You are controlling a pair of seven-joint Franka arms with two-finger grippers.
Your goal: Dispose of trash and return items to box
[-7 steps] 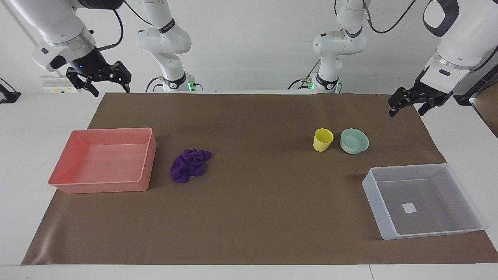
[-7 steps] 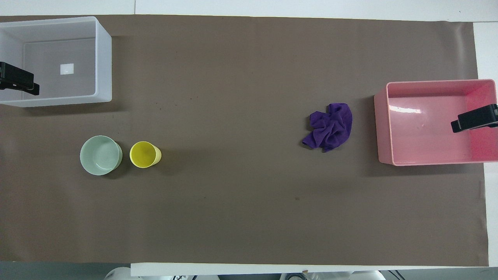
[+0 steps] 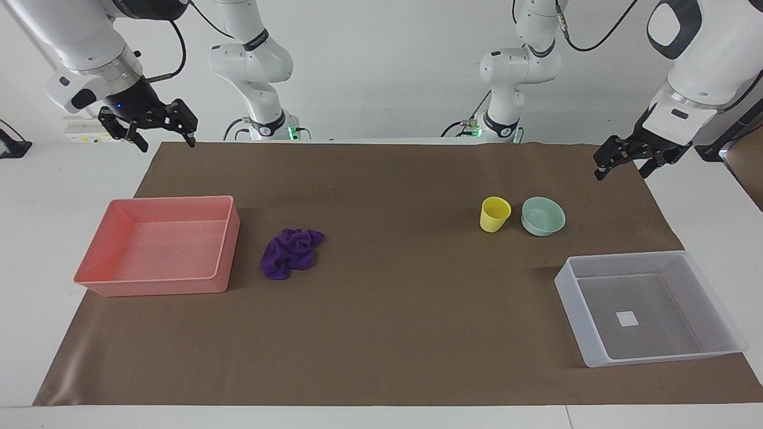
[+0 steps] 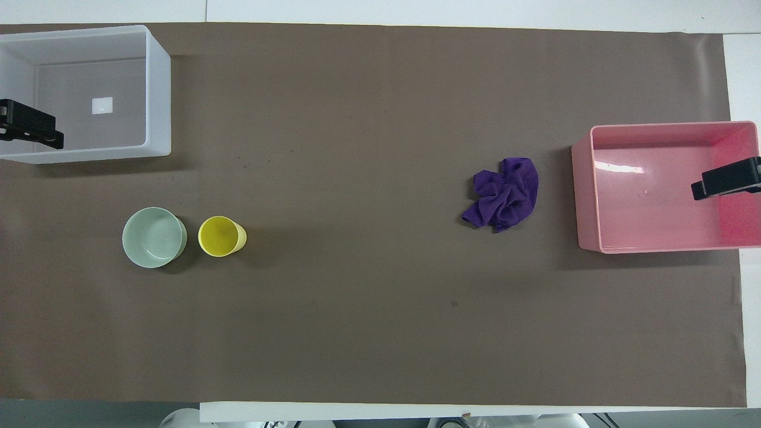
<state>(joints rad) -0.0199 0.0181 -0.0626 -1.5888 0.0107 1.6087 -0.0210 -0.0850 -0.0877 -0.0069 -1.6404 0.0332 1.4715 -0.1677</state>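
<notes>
The purple rag (image 3: pixel 291 252) (image 4: pixel 502 192) lies crumpled on the brown mat beside the pink tray (image 3: pixel 223 238). The yellow cup (image 3: pixel 495 214) (image 4: pixel 221 236) stands upright next to the mint-green bowl (image 3: pixel 543 215) (image 4: pixel 154 237). Both are nearer to the robots than the translucent box (image 3: pixel 572 298) (image 4: pixel 157 89), which is empty. My right gripper (image 3: pixel 168 143) (image 4: pixel 725 178) hangs open and empty high over the pink tray's end of the mat. My left gripper (image 3: pixel 621 173) (image 4: pixel 30 128) hangs open and empty high over the translucent box's end of the mat.
The pink tray also shows in the overhead view (image 4: pixel 585 196) and is empty. The brown mat (image 3: pixel 387 298) covers most of the white table. The bases of my two arms stand at the robots' end of the table.
My right gripper has barely shifted. My left gripper has barely shifted. The objects have not moved.
</notes>
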